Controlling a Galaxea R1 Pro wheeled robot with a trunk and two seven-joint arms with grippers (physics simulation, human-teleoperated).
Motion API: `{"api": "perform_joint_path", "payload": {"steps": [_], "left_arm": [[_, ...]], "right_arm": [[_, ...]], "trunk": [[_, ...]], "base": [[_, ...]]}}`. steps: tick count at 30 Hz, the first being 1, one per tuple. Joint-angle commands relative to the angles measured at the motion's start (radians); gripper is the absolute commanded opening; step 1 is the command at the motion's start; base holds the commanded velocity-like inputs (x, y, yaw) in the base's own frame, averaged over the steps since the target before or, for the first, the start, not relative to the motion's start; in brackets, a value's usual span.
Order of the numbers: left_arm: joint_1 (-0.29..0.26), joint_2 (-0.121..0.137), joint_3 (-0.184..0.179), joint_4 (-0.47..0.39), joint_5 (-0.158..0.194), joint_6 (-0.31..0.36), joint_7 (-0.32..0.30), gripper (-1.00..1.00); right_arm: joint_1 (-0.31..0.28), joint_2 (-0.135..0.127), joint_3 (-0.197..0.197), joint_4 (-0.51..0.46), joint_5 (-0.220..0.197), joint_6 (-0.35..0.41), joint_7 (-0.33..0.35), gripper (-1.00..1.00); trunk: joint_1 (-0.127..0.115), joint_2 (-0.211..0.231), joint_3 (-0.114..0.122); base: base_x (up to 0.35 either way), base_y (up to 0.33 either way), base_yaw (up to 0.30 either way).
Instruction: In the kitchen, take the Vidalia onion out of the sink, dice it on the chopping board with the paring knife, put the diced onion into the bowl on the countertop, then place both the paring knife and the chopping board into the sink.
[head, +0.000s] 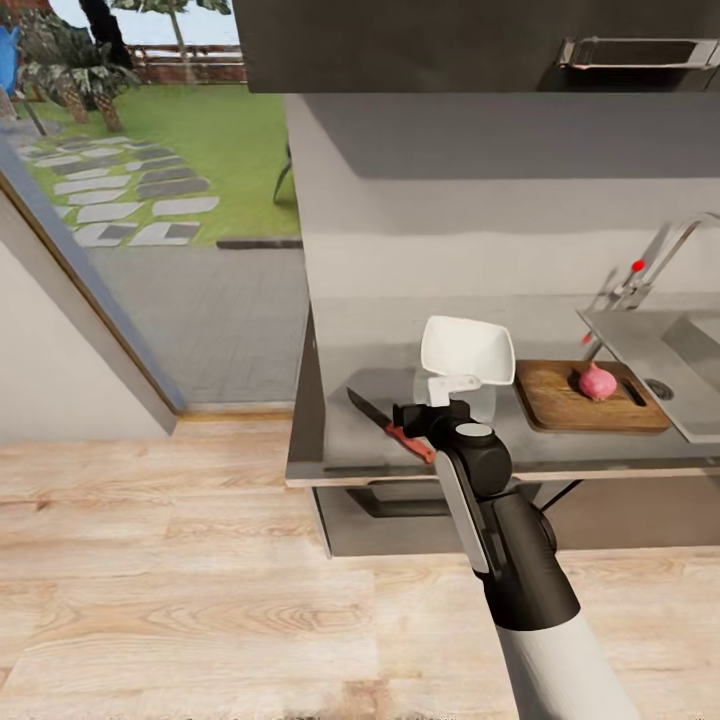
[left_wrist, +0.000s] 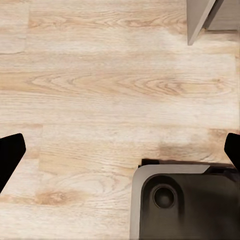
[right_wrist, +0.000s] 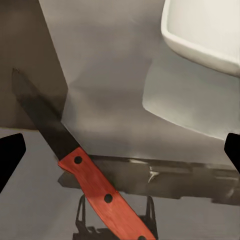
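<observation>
Over the near edge of the desk (head: 340, 440), my right end effector (head: 432, 413) hangs just above the knife (right_wrist: 75, 162), fingers spread wide with nothing held. The knife lies flat, red handle nearest me, blade pointing away, just beside the bowl (head: 466, 352). The onion (head: 597, 381) sits on the chopping board (head: 560, 400) by the sink (head: 690, 360). I judge the grasp goes best by descending straight, centring both fingers across the handle, not the blade. My left end effector (left_wrist: 120, 150) faces the floor, open and empty.
</observation>
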Motion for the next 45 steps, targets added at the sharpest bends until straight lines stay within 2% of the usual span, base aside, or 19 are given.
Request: {"api": "perform_joint_path", "payload": {"steps": [1, 45], "left_arm": [[0.0, 0.002, -0.007, -0.002, 0.008, -0.002, 0.005, 1.0], [0.0, 0.002, -0.007, -0.002, 0.008, -0.002, 0.004, 1.0]], "right_arm": [[-0.001, 0.0, 0.001, 0.0, -0.003, 0.005, -0.005, 1.0], [-0.001, 0.0, 0.001, 0.043, -0.003, 0.003, -0.004, 1.0]], "trunk": [[0.001, -0.002, -0.003], [0.001, -0.002, -0.074]], "base": [[0.003, -0.001, 0.0], [-0.011, 0.0, 0.0]]}}
